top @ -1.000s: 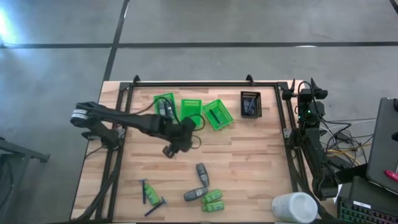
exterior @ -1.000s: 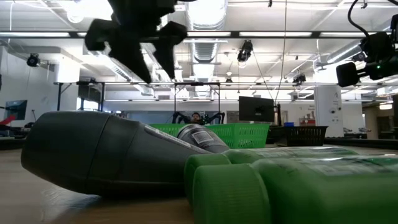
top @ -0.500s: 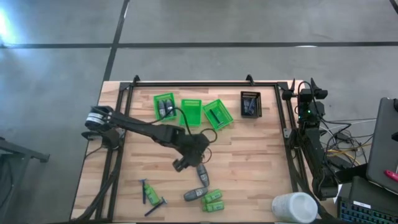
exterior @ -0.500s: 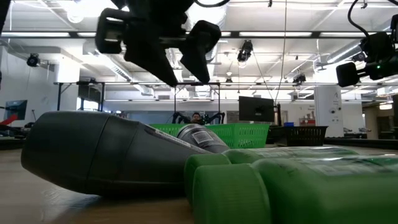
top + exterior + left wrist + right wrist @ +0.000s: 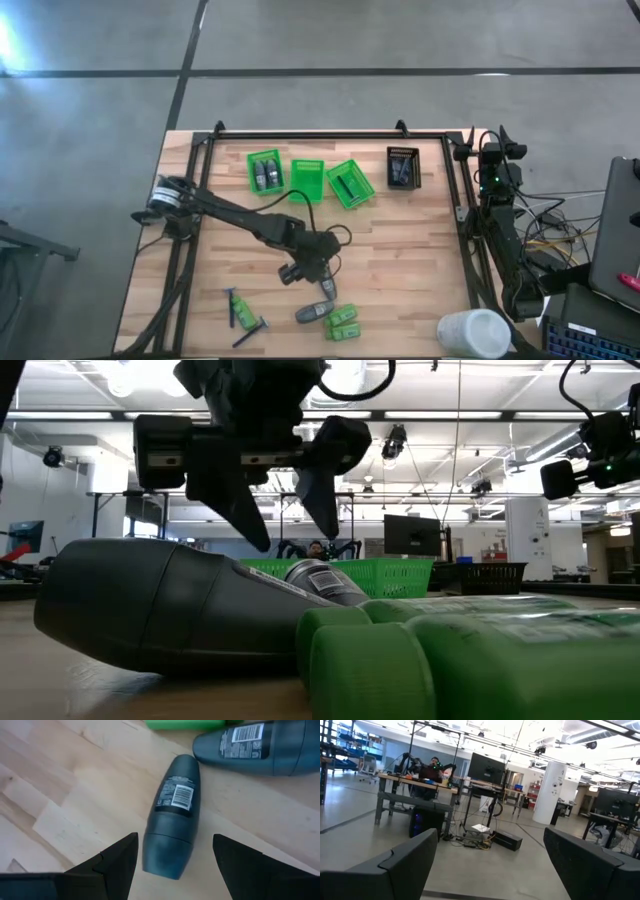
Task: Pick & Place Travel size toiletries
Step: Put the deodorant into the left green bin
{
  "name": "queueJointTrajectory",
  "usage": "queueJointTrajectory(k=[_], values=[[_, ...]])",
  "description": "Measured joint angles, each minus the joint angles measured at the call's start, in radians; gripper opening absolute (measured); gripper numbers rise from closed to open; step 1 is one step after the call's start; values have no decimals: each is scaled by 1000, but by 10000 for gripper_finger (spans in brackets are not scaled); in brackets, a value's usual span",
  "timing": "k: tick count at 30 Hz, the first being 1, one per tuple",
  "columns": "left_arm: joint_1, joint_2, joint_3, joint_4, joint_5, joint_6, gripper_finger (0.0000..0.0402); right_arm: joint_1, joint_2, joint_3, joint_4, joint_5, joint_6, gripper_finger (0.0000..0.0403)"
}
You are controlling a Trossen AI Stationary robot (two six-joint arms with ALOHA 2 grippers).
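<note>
Two dark grey tubes lie on the wooden table near its front edge. One tube (image 5: 172, 815) (image 5: 327, 289) lies just ahead of my left gripper (image 5: 172, 865) (image 5: 285, 520), which hovers over it, open and slanting down, a finger on either side of its cap end without touching. The other tube (image 5: 255, 747) (image 5: 309, 314) lies beyond it, next to two green bottles (image 5: 343, 322). Two razor sticks (image 5: 240, 315) lie to the left. My right gripper (image 5: 490, 865) is open, parked at the table's right edge and facing the room.
Three green mesh baskets (image 5: 307, 179) and a black basket (image 5: 403, 167) stand in a row at the far side; the leftmost holds dark tubes. A white cylinder (image 5: 473, 335) stands at the near right corner. A dark metal frame (image 5: 300, 136) runs round the table.
My left gripper has swung from beside the green baskets toward the table's near edge and somewhat right, sinking and rolling as it went, and now hangs over the grey tube. Its fingers have stayed open. Nothing on the table has moved.
</note>
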Motion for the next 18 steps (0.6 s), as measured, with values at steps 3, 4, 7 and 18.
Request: queueJointTrajectory(k=[3,4,7,18], values=[[-4,-1,0,9,-1,19,262,0,0,0,0,0,0,364],[-6,-1,0,24,-8,20,262,0,0,0,0,0,0,364],[-11,4,11,61,-35,19,262,0,0,0,0,0,0,363],[-22,56,35,37,-32,21,262,0,0,0,0,0,0,364]])
